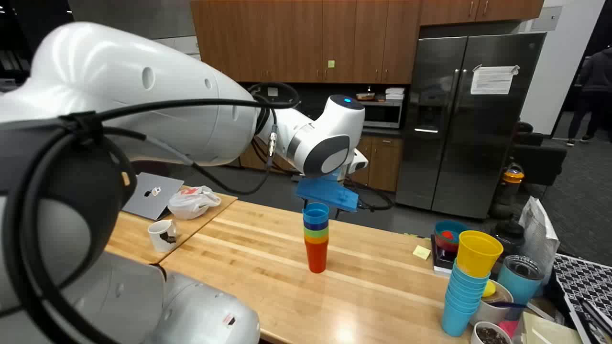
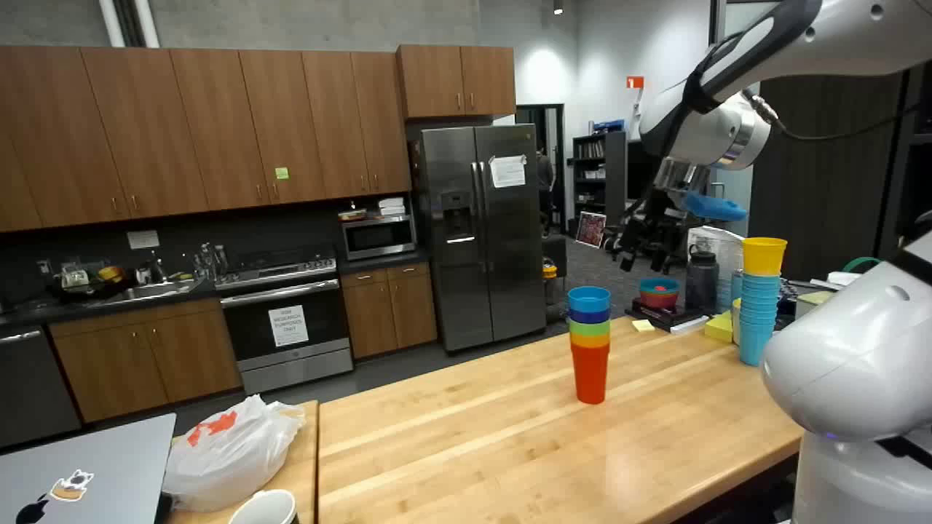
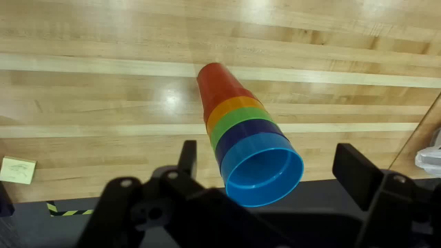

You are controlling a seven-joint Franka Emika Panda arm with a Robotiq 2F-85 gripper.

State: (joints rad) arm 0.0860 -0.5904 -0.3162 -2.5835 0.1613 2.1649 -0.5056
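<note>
A stack of nested cups stands upright on the wooden table, seen in both exterior views. Its red cup [image 1: 316, 255] is lowest, then orange, green and dark blue bands, with a light blue cup [image 3: 263, 172] uppermost, its mouth facing up. My gripper [image 2: 642, 263] is open and holds nothing. It hovers well above rim height near the stack, apart from it in that exterior view. In the wrist view the light blue rim appears between the widely spread black fingers [image 3: 358, 175], touching neither. The stack partly covers the gripper in an exterior view, below the blue plate [image 1: 327, 193].
Light blue cups [image 1: 464, 296] are stacked under a yellow cup [image 1: 478, 253] at one table end, near bowls [image 2: 659, 291] and a dark bottle [image 2: 702, 280]. A sticky note [image 3: 18, 169] lies near the edge. Opposite are a mug [image 1: 163, 235], plastic bag [image 2: 229, 455] and laptop [image 1: 153, 195].
</note>
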